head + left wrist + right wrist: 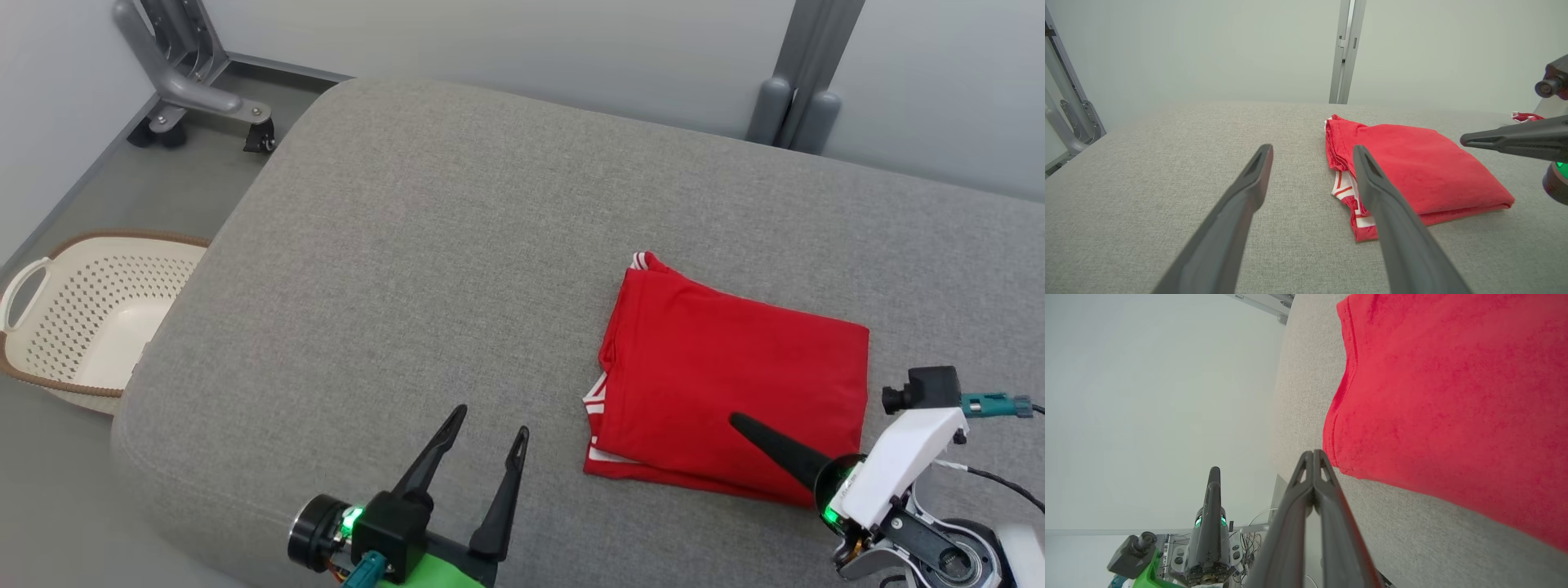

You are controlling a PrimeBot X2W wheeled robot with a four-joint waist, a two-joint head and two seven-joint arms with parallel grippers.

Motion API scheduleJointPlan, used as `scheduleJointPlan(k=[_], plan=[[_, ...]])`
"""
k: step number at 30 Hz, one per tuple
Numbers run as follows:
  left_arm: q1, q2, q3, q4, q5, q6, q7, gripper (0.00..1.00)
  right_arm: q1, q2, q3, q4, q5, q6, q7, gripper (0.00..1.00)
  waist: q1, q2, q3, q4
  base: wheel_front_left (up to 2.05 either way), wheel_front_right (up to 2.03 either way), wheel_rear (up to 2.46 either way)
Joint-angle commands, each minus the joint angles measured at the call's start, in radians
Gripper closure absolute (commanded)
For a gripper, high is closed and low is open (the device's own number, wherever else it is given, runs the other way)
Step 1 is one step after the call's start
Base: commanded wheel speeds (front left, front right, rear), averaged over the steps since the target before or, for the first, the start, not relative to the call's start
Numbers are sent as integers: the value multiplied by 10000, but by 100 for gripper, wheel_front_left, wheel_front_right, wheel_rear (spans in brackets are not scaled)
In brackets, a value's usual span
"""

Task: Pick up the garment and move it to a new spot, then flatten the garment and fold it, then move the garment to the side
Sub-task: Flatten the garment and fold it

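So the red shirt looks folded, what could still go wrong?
1. The right end effector is shut, pointing over the folded red garment; pushing it sideways might bunch the layers.
2. Striped trim pokes out on the side facing the open left end effector; a pinch there could catch one layer and undo the fold.

Right side of basket behind cushion; much of garment beyond right wrist view's edge
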Motion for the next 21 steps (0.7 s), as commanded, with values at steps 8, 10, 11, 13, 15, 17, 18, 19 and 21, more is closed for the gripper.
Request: scheduleJointPlan(k=[8, 10, 11, 13, 15, 17, 18, 19, 21], plan=[[724, 139, 951, 166, -225, 262, -28, 0, 919, -646, 676, -112, -1638, 4, -3399, 0, 0, 0, -897, -1333, 0, 0, 0], [812, 179, 1222, 182, -283, 293, -28, 0, 991, -781, 933, 48, -2040, 4, -4305, 0, 0, 0, -992, -1698, 0, 0, 0], [871, 192, 1356, 177, -298, 336, -28, 0, 977, -897, 1106, 103, -2273, 4, -4721, 0, 0, 0, -1037, -1870, 0, 0, 0], [988, 235, 1590, 197, -268, 385, -28, 0, 979, -1162, 1505, 385, -2804, 2, -5601, 0, 0, 0, -1121, -2209, 0, 0, 0], [1057, 237, 1762, 227, -214, 427, -28, 0, 908, -1323, 1866, 706, -3206, 2, -6477, 0, 0, 0, -1207, -2478, 0, 0, 0], [1142, 242, 1880, 255, -140, 426, -28, 0, 781, -1496, 2138, 1044, -3618, 2, -7344, 0, 0, 0, -1273, -2693, 0, 0, 0], [1185, 238, 1954, 270, -142, 446, -26, 0, 687, -1603, 2293, 1207, -3878, 2, -7863, 0, 0, 0, -1305, -2802, 0, 0, 0], [1224, 226, 2037, 269, -141, 491, -28, 0, 598, -1687, 2430, 1332, -4107, 2, -8299, 0, 0, 0, -1332, -2900, 0, 0, 0], [1320, 188, 2166, 273, -154, 547, -26, 0, 550, -1822, 2608, 1811, -4635, 2, -9138, 0, 0, 0, -1408, -3060, 0, 0, 0]])
